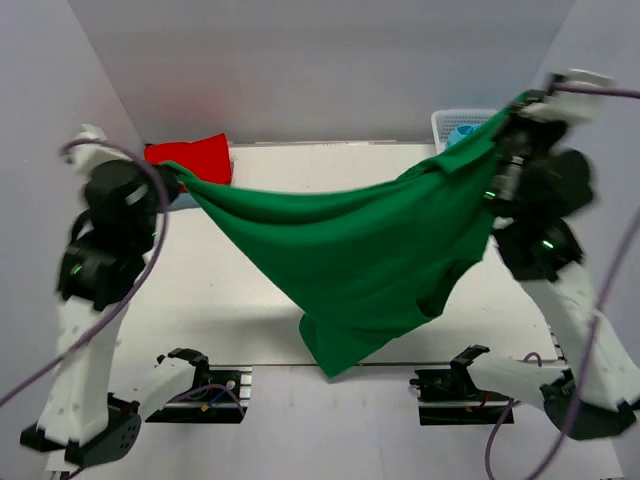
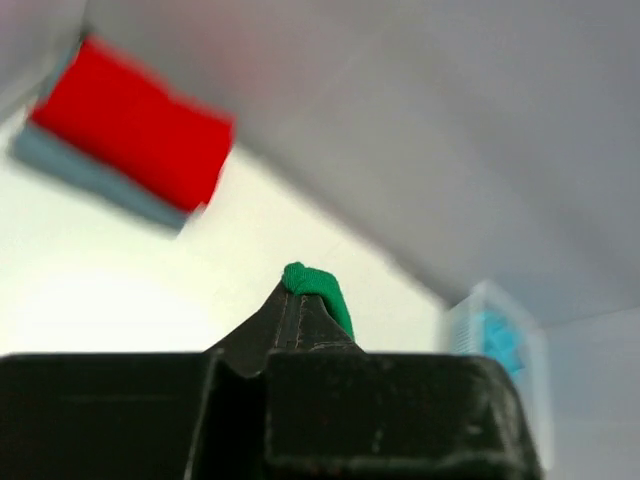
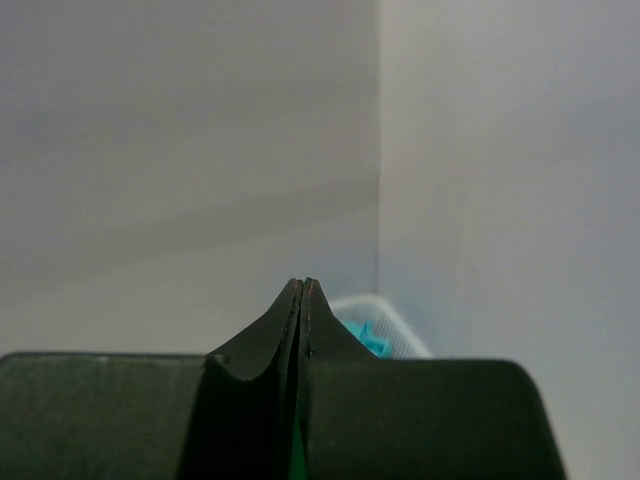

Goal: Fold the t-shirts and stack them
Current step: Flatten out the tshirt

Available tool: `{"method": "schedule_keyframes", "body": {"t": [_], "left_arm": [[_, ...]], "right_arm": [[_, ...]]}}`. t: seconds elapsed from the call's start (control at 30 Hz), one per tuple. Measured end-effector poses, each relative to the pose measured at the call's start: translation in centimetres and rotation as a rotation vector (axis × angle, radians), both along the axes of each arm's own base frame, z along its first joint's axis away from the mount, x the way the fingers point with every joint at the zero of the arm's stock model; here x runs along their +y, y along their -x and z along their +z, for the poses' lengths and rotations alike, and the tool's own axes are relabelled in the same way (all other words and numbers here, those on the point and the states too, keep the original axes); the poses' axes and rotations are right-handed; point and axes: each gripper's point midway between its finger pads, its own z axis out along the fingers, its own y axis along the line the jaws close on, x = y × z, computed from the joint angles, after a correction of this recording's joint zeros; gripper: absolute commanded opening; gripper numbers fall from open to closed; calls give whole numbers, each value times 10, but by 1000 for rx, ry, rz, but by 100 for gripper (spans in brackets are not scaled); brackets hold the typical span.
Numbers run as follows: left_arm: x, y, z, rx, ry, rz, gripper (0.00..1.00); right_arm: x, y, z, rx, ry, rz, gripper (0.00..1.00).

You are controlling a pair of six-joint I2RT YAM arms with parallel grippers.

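At the far left a folded red shirt [image 1: 188, 156] lies on a pale blue shirt [image 2: 100, 185], so the stack is begun. The left gripper [image 2: 298, 302] pinches one corner of the green shirt [image 1: 350, 245], which hangs stretched above the table [image 1: 200, 300]. The right gripper [image 3: 303, 292] is pressed together, apparently on the other corner. The step in hand is spreading; the next move is to lower the shirt flat without bunching.
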Motion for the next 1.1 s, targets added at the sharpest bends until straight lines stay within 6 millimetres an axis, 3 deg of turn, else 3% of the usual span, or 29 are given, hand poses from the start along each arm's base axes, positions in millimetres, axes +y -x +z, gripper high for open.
{"method": "schedule_keyframes", "body": {"t": [0.07,0.13,0.2,0.23,0.27,0.3,0.33,0.4,0.43,0.5,0.53,0.57,0.6,0.63,0.67,0.8,0.9,1.03,1.1], "left_arm": [[-9,-28,-55,154,-11,6,0],[-19,-52,-124,338,-35,3,0],[-27,-71,-197,543,-61,0,0],[-30,-78,-227,629,-70,1,0],[-31,-83,-258,718,-76,8,4],[-31,-87,-283,794,-80,20,13],[-29,-93,-309,867,-76,41,46],[-22,-100,-345,971,-80,73,87],[-18,-104,-358,1011,-78,88,100],[-11,-119,-371,1050,-52,116,100],[-8,-131,-373,1048,-34,126,100],[-5,-144,-371,1041,-18,134,100],[-1,-156,-369,1026,-7,143,100],[2,-170,-364,1004,2,148,100],[5,-179,-359,984,8,152,100],[15,-188,-349,963,-8,128,100],[7,-187,-359,974,-35,41,100],[-21,-185,-374,988,-54,-133,100],[-36,-190,-375,964,-51,-210,100]], "right_arm": [[23,-38,-36,100,26,4,0],[44,-77,-76,204,53,4,0],[63,-121,-135,349,102,4,0],[68,-134,-155,400,114,10,0],[74,-158,-190,482,142,6,0],[78,-174,-215,545,161,7,0],[81,-192,-241,609,180,8,0],[83,-220,-286,733,215,-6,0],[88,-239,-302,768,220,-3,0],[97,-275,-327,827,222,0,0],[102,-290,-334,835,218,9,9],[107,-303,-342,846,212,17,38],[109,-311,-349,863,211,26,53],[112,-315,-355,876,209,39,67],[115,-317,-360,891,209,58,90],[126,-303,-365,939,197,151,90],[137,-273,-357,966,146,263,90],[161,-210,-337,968,26,461,90],[173,-177,-340,987,-25,549,90]]}}
